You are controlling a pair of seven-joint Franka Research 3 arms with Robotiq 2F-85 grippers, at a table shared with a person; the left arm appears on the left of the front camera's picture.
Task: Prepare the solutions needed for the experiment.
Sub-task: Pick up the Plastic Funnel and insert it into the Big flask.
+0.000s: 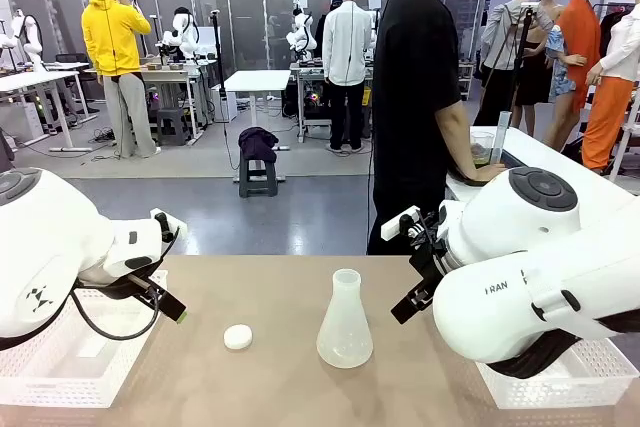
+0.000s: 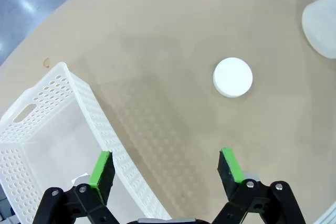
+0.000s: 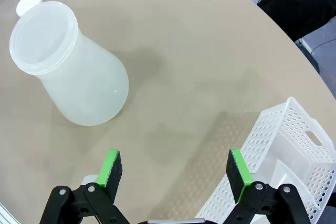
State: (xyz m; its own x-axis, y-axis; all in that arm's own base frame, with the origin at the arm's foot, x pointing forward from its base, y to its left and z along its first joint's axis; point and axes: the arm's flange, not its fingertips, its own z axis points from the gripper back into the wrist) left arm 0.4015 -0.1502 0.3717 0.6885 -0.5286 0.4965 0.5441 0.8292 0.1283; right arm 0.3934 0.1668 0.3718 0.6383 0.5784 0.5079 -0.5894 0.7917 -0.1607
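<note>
Flask [image 1: 345, 322] upright on worktop [image 1: 270, 297], white cap [image 1: 238, 337] left of it; left hand [image 2: 165, 163], right hand [image 3: 176, 166] wide open, empty. Best grip flask's neck squarely, keep it level.

The left gripper [image 2: 165, 165] hangs wide open left of the flask [image 1: 345, 322], angled downward. The right gripper [image 3: 176, 169], jaws equally spread, hangs to its right.

Left claw [image 2: 165, 169], jaws spread, over tan table [image 2: 157, 35]; white perforated basket [image 2: 90, 103] beside one pad; white round cap [image 2: 232, 77] ahead
</note>
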